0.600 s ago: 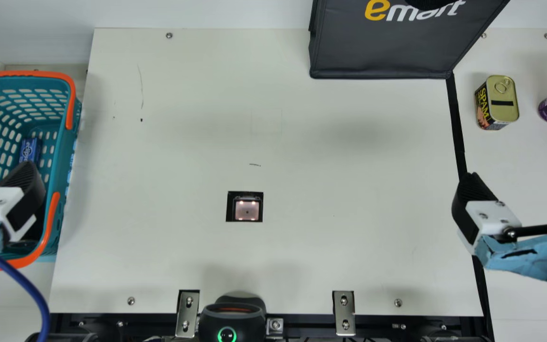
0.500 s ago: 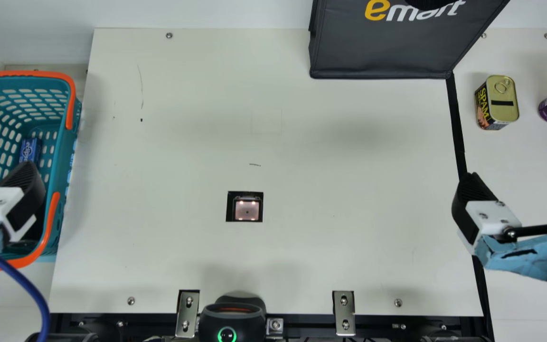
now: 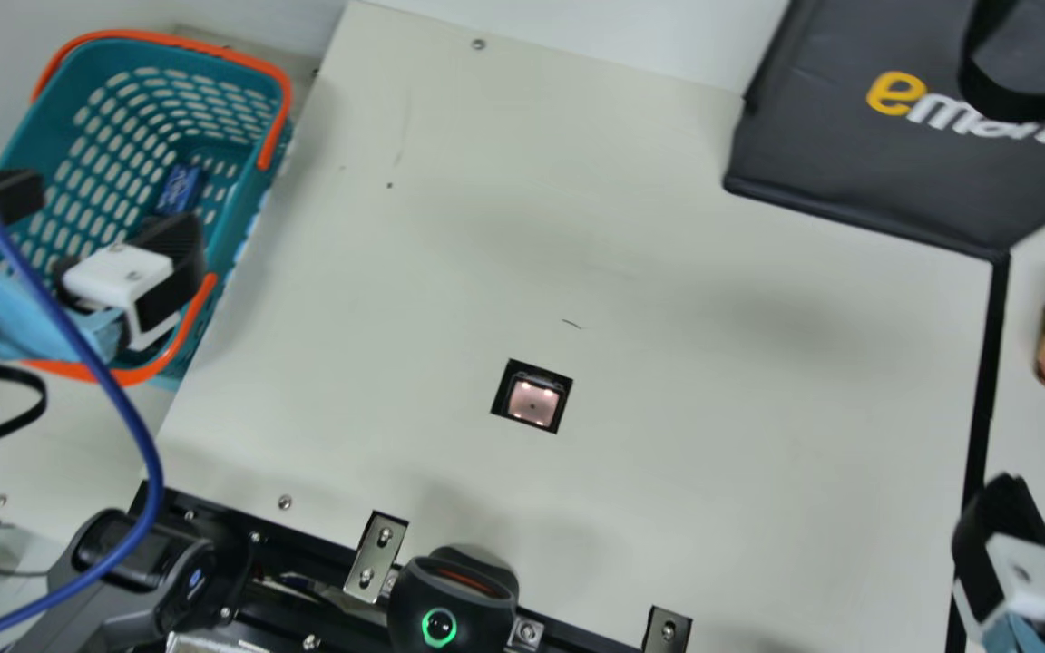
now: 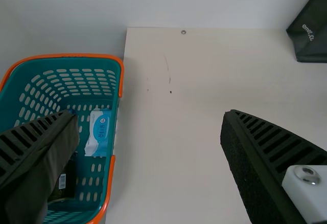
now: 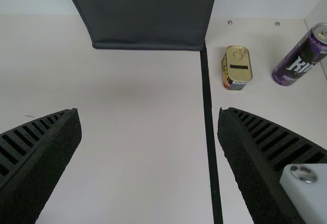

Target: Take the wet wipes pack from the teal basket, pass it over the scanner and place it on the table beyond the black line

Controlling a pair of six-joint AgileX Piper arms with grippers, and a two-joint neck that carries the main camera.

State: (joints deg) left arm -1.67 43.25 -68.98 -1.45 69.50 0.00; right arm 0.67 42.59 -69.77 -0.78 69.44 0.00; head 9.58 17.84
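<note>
Camera aim has swung toward the teal basket (image 3: 123, 56), favouring the coming pick: wet wipes pack (image 4: 100, 132) inside by the edge nearest the bench (image 3: 668, 381), left gripper (image 4: 149, 116) and right gripper (image 5: 149, 114) released, empty.

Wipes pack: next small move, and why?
I'd shift the left gripper slightly to centre over the wipes pack before descending. Its jaws are open and empty, and the left wrist view shows the pack off-centre between them, beside the wall of the basket nearest the table.
</note>
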